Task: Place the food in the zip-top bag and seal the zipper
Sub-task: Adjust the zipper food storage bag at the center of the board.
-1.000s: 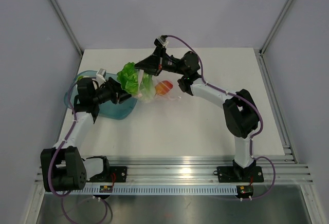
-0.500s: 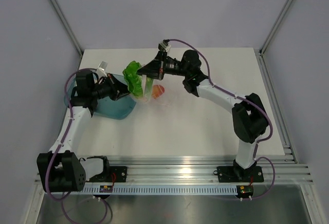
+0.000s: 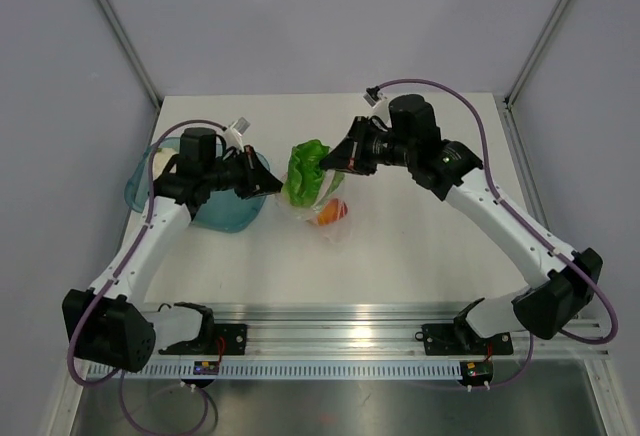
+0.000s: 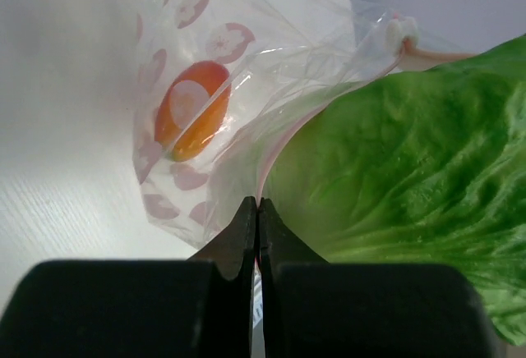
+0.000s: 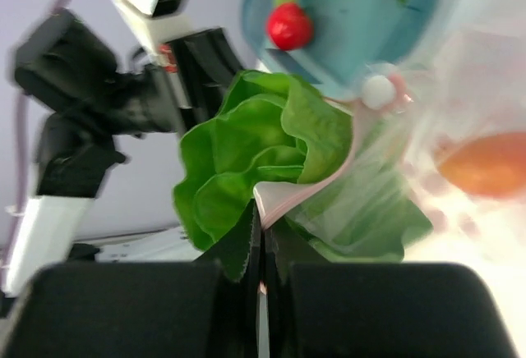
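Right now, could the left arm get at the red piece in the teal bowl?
Probably not yet: the left end effector is shut on the edge of the zip-top bag and must let go first. The red piece lies uncovered in the bowl beside that arm, so reach looks fine.

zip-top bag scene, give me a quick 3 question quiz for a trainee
1. True or false: the orange food is inside the zip-top bag.
2. Which food sticks out of the bag's mouth? A) lettuce leaf B) banana C) corn cob
3. Short answer: what do the left tool and the right tool each pinch?

Key: 1 true; 2 A; 3 the bag's pink zipper edge.
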Motion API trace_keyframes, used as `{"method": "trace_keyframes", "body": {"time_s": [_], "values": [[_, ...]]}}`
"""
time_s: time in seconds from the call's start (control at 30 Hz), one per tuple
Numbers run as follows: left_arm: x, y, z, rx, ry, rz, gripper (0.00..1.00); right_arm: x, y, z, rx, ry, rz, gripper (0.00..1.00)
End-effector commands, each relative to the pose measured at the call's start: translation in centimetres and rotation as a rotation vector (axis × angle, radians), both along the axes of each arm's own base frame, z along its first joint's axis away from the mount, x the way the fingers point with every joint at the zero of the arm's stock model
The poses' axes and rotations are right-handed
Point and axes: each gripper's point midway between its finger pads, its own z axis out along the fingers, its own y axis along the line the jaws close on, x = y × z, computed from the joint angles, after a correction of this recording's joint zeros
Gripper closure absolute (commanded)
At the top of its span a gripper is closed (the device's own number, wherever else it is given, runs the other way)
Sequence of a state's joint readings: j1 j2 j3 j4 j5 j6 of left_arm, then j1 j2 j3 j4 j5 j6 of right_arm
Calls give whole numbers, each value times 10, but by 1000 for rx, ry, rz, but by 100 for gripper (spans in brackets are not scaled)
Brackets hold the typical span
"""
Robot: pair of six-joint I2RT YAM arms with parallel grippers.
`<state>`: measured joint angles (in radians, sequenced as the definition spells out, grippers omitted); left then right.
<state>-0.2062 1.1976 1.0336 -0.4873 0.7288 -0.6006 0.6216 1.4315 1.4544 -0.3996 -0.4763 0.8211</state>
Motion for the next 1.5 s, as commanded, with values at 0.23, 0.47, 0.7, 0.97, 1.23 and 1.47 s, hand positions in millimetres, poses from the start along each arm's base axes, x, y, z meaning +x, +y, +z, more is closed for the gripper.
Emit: {"method": "trace_keyframes", "body": {"time_s": [0.23,0.47,0.7,0.97,1.23,1.47], "values": [[8,-69,9,198,-105,-121,100,-10,-39,-41,-265,-16,-99,100],[13,-84,-14,400,-126,-118,100,-29,-11,30,-116,-179,-19,100],[21,-64,-27,613,-160,-70,100,-24,-31,-13,-231,-120,-112,98],[2,-71,56,388,-281,-95,100,-8,-62,-113,-505,48,-232,100],[-10,-70,80,339,-301,-128,100,-19,-45,-2,-262,-142,-186,100],[-5,-86,24,366,-158,-205,100,-13,-47,-89,-494,28,-143,100]]}}
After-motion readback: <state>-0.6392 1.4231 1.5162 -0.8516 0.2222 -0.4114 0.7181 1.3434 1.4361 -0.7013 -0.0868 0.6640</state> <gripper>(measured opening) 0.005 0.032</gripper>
